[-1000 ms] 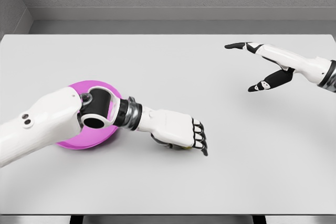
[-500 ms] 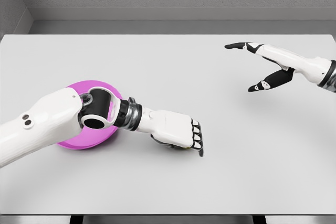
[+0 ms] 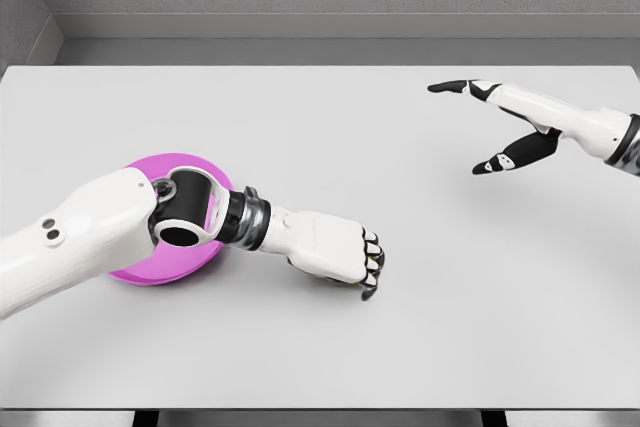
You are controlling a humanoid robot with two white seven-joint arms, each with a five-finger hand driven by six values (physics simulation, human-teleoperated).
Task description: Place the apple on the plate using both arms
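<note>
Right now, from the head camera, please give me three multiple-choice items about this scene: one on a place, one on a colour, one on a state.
1. Where does the plate lie?
A. on the left part of the table, partly under the left forearm
B. at the right edge
C. at the far middle

2. What colour is the plate?
A. green
B. magenta pink
C. yellow

3. How is the right hand?
A. curled into a fist
B. grasping the plate
C. open, fingers spread, holding nothing

Answers:
1. A, since the pink disc shows behind the left elbow.
2. B, its rim is bright pink.
3. C, its fingers point apart at the right of the picture, away from the plate. The left hand lies palm down with fingers curled; the apple is not clearly visible.
</note>
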